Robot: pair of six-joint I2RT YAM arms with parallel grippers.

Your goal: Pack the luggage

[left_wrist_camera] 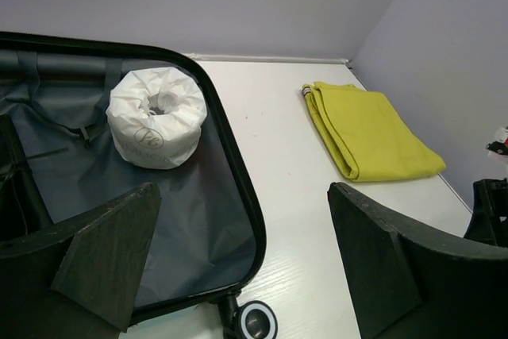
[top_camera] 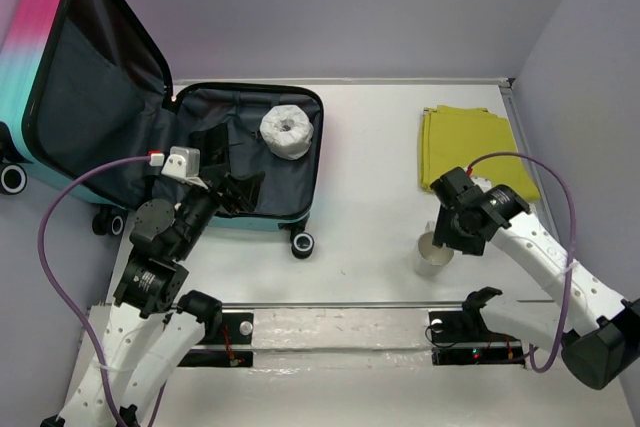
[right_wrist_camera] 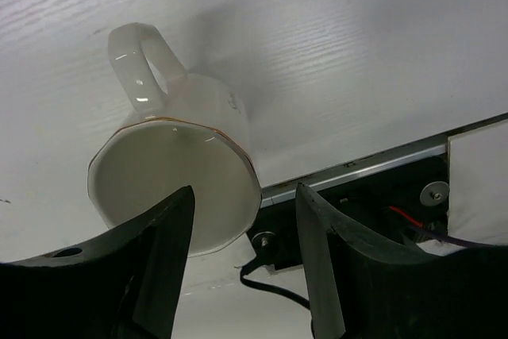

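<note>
White tabletop, lilac walls. Right gripper (right_wrist_camera: 242, 204) is open at a medium gap with nothing held, hanging just above the mug (right_wrist_camera: 171, 188). One finger sits over the rim and the other just outside the wall on the side away from the handle. Left gripper (left_wrist_camera: 242, 236) is spread wide and empty, hovering over the near corner of the open luggage (top_camera: 230, 112). The wrapped paper roll (left_wrist_camera: 156, 117) lies on the lining ahead of it, apart from my fingers. The folded yellow cloth (top_camera: 470, 142) lies on the table beyond the mug, not yet packed.

Risks, as I judge them: a pinch on the mug's thin glazed wall could slip or tip it, and the mug stands near the metal rail (right_wrist_camera: 357, 168) at the table's front edge, so a bump could push it against that. If the inner finger lands on the rim rather than inside, the mug gets knocked instead of gripped.

Luggage lies well apart from my right jaws, across the table to the left, with its lid propped open. It is directly under my left jaws, which could block the drop.
</note>
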